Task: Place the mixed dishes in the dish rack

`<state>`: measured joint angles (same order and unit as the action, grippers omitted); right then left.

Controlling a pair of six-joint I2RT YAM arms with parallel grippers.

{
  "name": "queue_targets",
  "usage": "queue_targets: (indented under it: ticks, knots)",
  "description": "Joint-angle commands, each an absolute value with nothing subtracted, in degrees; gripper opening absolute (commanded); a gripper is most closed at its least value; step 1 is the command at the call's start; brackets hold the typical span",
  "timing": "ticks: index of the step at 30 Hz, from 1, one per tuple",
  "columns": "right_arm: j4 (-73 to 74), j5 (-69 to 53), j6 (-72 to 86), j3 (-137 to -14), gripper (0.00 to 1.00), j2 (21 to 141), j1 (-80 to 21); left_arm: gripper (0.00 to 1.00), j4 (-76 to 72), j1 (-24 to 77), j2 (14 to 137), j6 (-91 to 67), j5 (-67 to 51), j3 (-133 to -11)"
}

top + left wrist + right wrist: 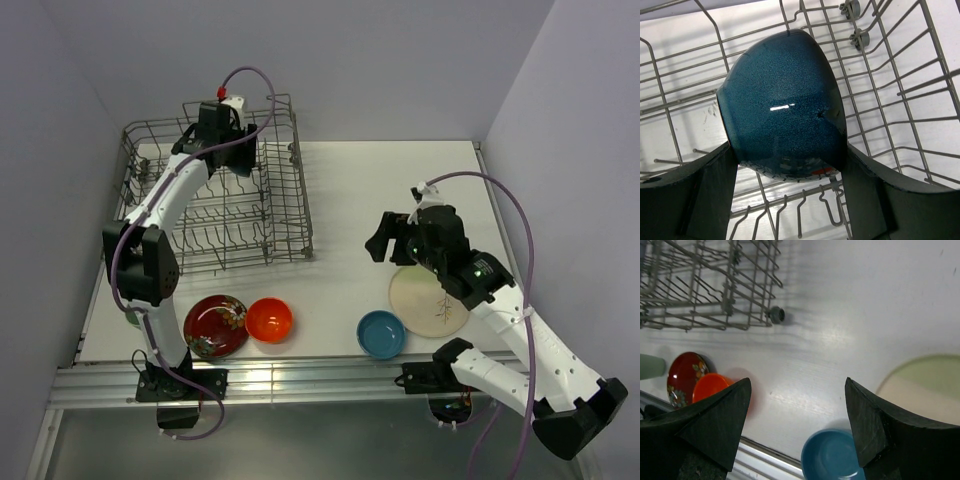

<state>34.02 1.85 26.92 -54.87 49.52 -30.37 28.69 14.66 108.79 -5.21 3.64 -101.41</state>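
My left gripper is shut on the teal-outside bowl, held low inside the far end of the grey wire dish rack. In the top view the bowl is partly hidden under the gripper. My right gripper is open and empty above the table, left of the large cream plate. The small blue bowl, orange bowl and red floral bowl sit along the near edge. The pale green cup shows at the left.
The rack fills the far left of the white table. A metal rail runs along the near edge. Grey walls close in on the left, back and right.
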Motion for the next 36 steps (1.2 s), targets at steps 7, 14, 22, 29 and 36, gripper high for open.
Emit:
queue_targets:
  ticks: [7, 14, 22, 29, 36]
  knots:
    - [37.8, 3.8, 30.5, -50.9, 0.82, 45.3, -30.1, 0.00, 25.0, 13.2, 112.7, -5.0, -1.1, -109.5]
    - [40.0, 4.9, 32.1, -50.6, 0.82, 44.5, -30.1, 0.00, 25.0, 14.0, 114.2, -6.7, -0.4, -109.2]
    - [41.6, 5.9, 33.0, -51.1, 0.82, 43.1, -30.1, 0.00, 31.2, 15.2, 119.3, -7.2, 2.4, -114.4]
    - [43.2, 6.2, 33.1, -50.5, 0.82, 42.6, -30.1, 0.28, 31.0, 15.3, 120.5, -8.4, 4.1, -113.3]
    - [42.7, 6.0, 33.2, -49.4, 0.82, 42.4, -30.1, 0.73, 29.1, 16.3, 119.6, -9.6, 6.1, -111.0]
